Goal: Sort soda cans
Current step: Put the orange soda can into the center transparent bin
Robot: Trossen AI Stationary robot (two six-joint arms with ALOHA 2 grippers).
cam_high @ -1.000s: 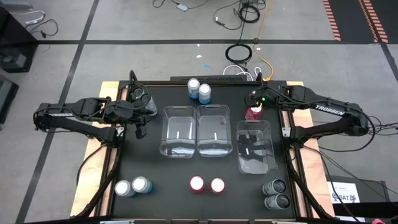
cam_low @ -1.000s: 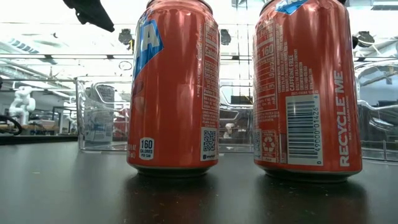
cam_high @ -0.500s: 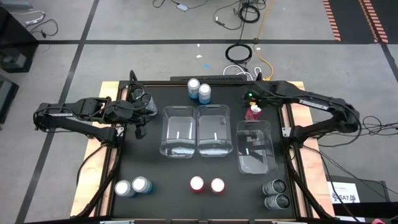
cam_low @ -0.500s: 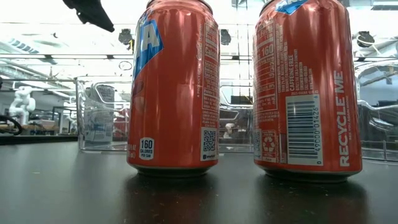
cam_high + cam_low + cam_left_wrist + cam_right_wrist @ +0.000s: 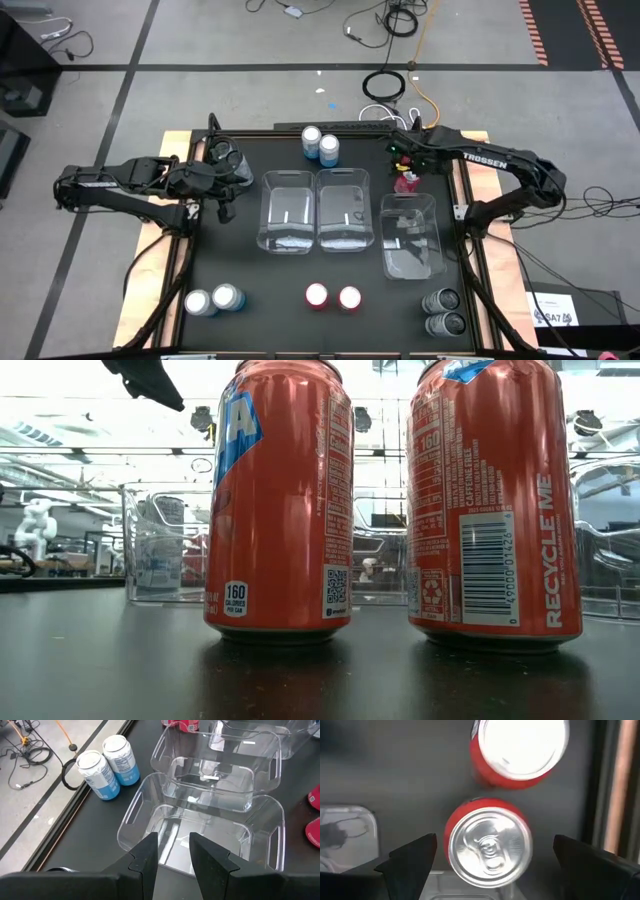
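Red cans (image 5: 490,845) sit directly beneath the right tool (image 5: 490,862), two of them upright and touching at the far right of the black bench (image 5: 250,280), just beyond the far end of the rightmost clear bin (image 5: 411,235). In the right wrist view the tool's dark fingers (image 5: 407,860) are spread wide, released, with the nearer can's silvery top between them and neither finger touching it; the second red can (image 5: 520,747) stands just past it. The left tool (image 5: 172,852) hangs over the left side of the bench, partly open with nothing in it, beside the leftmost of the two adjoining bins (image 5: 286,210). A dark can (image 5: 225,158) stands near the left arm at the far left corner. Two light blue cans (image 5: 319,143) stand together at the far edge, two more (image 5: 212,299) at the near left, two red cans (image 5: 333,297) at the near middle, and two dark cans (image 5: 443,311) at the near right.
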